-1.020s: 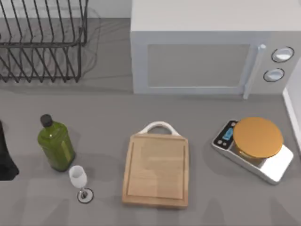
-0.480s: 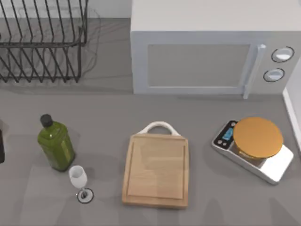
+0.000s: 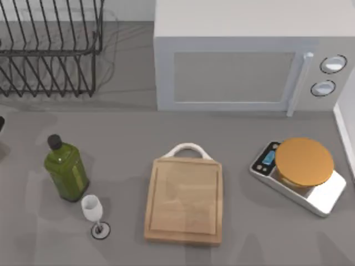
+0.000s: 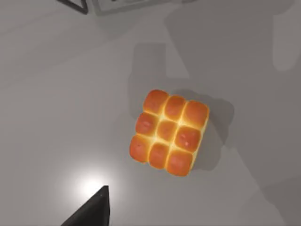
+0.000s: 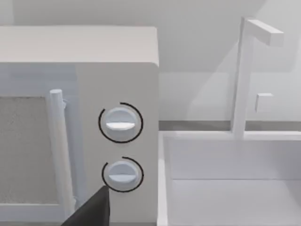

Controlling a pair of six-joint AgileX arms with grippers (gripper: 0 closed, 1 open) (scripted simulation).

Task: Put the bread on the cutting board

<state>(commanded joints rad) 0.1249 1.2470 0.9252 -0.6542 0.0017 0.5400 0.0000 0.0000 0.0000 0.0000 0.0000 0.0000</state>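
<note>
1. Through our left wrist camera we see the glossy orange-golden pull-apart bread (image 4: 169, 132) lying on the grey worktop (image 4: 56, 117), untouched.
2. Rectangular light-wood cutting board (image 3: 184, 200) with white loop handle sits mid-worktop, bare.
3. Claw opening on either arm: we cannot tell.

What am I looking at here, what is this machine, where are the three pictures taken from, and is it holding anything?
This is a simulated kitchen counter worked by two AgileX robot arms. One picture looks down from above: a cutting board, a green bottle, a wine glass, a scale, a microwave and a dish rack. The other two come from cameras on the arms' wrists. The left wrist camera looks down at the bread, lying free on the counter, held by nothing. The right wrist camera faces the microwave's dials and a sink.
</note>
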